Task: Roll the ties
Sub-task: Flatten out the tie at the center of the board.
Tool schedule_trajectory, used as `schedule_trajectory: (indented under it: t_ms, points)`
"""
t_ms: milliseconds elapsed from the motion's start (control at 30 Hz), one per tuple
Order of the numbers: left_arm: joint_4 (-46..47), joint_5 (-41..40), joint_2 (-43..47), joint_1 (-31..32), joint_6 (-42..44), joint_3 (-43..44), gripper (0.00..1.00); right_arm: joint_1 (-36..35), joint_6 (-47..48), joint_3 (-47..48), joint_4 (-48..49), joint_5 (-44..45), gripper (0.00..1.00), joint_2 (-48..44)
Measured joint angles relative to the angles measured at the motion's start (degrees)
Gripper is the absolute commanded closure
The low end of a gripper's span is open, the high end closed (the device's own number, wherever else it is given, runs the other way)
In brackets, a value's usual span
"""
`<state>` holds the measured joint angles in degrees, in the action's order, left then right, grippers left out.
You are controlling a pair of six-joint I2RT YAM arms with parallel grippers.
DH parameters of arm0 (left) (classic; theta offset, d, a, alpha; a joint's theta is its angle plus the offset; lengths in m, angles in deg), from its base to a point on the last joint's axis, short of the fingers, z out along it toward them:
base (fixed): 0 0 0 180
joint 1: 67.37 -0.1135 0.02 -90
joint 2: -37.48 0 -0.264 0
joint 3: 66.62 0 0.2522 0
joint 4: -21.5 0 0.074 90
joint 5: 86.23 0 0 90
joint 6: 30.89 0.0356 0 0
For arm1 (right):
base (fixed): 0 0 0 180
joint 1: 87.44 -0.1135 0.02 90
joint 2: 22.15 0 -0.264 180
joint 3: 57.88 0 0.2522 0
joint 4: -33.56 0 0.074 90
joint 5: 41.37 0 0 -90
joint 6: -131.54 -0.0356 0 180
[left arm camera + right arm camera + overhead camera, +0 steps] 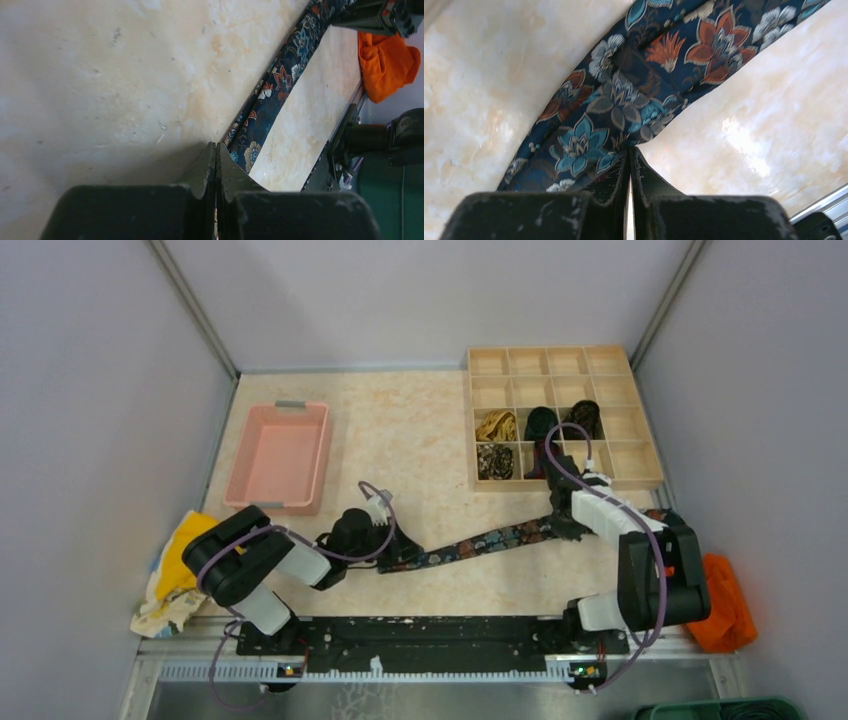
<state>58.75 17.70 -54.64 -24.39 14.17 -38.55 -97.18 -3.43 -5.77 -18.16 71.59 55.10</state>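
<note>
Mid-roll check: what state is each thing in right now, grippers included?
floral tie: unrolled, stretched flat between both grippers.
left gripper: shut on the floral tie.
right gripper: shut on the floral tie.
rolled ties: five coils, one per compartment of the wooden organizer.
orange cloth: crumpled.
yellow cloth: crumpled.

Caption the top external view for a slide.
A floral tie stretched between the left pincer and right pincer, both shut on it; rolled ties sit in the wooden tray beyond.

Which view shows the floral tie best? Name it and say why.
Top external: the floral tie shows full length, stretched between left gripper and right gripper. Right wrist shows only its pattern close up; left wrist, a narrow strip running off.
</note>
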Motion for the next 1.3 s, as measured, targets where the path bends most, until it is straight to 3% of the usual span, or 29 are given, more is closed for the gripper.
schedule_trajectory:
  t_ms: [333, 500, 633, 800, 933, 1033, 1200, 1300]
  points:
    - [1.2, 1.2, -3.7, 5.6, -0.5, 3.0, 1.0, 5.0, 7.3, 8.0, 1.3, 4.5, 0.98, 10.1]
    - [-2.3, 0.9, -3.4, 6.4, -0.2, 5.1, 1.0, 5.6, 9.4, 9.0, 2.4, 3.9, 0.99, 10.9]
    - [-12.8, -4.7, 3.5, 6.7, 1.7, 5.8, 1.0, 5.6, 11.6, 6.9, 4.0, -0.7, 0.96, 4.9]
    - [-29.7, -16.8, 19.8, 6.7, 3.1, 8.9, 1.0, 2.4, 13.9, 5.8, 3.7, -4.7, 0.91, -11.2]
    - [-43.1, -29.0, 37.0, 6.7, 1.4, 13.3, 1.0, -6.2, 14.3, 5.9, 2.5, -7.1, 0.9, -20.9]
    - [-51.8, -37.5, 50.6, 6.7, 0.2, 15.1, 1.0, -17.9, 12.7, 5.9, 1.4, -7.4, 0.89, -22.9]
    - [-63.1, -50.9, 66.9, 6.7, 1.1, 19.2, 0.97, -38.8, 8.7, 6.0, 0.6, -6.1, 0.85, -17.4]
    - [-72.3, -59.1, 67.5, 6.7, 0.3, 26.4, 0.97, -48.9, 7.2, 8.1, 0.0, -5.2, 0.81, -9.0]
